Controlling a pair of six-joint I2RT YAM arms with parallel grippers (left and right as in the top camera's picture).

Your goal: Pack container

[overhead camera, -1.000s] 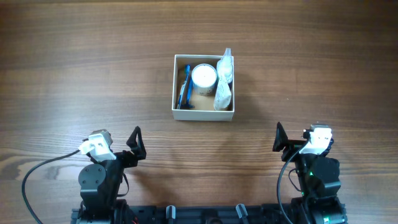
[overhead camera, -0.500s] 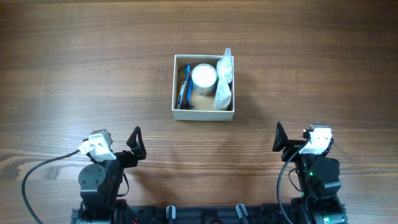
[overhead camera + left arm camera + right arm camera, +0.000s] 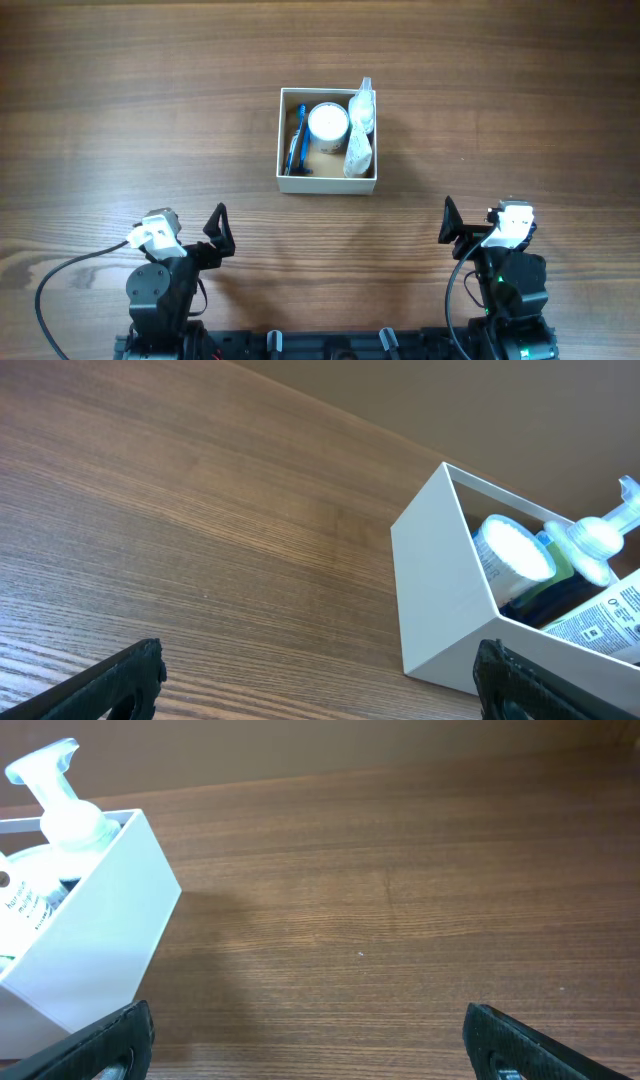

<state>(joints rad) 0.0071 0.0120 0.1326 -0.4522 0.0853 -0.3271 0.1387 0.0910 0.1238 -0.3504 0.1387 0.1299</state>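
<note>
container [image 3: 328,183] sat mid-table, well ahead of both arms. inside it: blue toothbrush [image 3: 296,140] along the left wall, round white-lidded jar [image 3: 328,122] in the middle, pump bottle [image 3: 360,130] lying against the right wall. i saw no loose toiletries outside it, so i judged the packing done or close to it.

risks as i read them: the pump head poked up past the rim at the far right corner. a pass from the right arm at rim height could have snagged it and levered the bottle out. the box looked like light, lidless cardboard on smooth wood. a nudge on a wall would likely have slid or skewed it rather than met resistance.

left gripper [image 3: 320,685] and right gripper [image 3: 310,1040] sat low near the bases, well apart from the box, jaws spread wide, nothing held.

wooden table [image 3: 500,100]: brown, fine grain, flat and matte. room: only a plain brown backdrop [image 3: 400,740] past the table's far edge. nothing else to tell.
</note>
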